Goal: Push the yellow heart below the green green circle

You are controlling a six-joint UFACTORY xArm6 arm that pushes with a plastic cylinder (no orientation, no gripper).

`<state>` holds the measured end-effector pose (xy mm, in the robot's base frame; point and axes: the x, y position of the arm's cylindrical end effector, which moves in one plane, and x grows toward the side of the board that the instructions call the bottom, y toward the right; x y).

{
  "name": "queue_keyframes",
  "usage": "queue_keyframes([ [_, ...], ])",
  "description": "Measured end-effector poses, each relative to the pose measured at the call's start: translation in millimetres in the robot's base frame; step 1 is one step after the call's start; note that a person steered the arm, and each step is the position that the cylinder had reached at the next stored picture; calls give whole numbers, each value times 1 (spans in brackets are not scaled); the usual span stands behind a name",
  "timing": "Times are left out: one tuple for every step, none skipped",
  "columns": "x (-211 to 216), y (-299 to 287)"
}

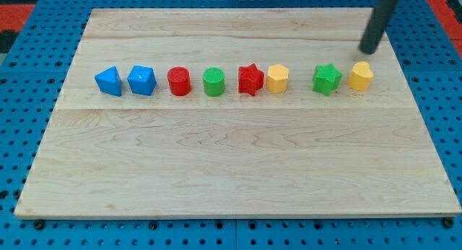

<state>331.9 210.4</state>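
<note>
Eight blocks in one row across the table (238,170), my tip (369,51) near the row's right end.

By colour there are two blue, two red, two green, two yellow. From the view's left: blue triangle (109,82), blue cube (142,80), red cylinder (179,82), green circle (214,82), red star (250,79), yellow hexagon (277,79), green star (326,79), yellow heart (360,76). My tip sits just above the yellow heart, apart from it. The arm carries no hand, only the rod.

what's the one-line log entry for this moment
tip: just above yellow heart, apart | heart: right end of row, beside green star | green circle: mid-row | push: not begun
</note>
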Motion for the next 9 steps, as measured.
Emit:
queue_keyframes([
  [36, 4],
  [36, 28],
  [37, 72],
  [82, 37],
  [82, -57],
  [69, -22],
  [32, -19],
  [27, -86],
  [70, -102],
])
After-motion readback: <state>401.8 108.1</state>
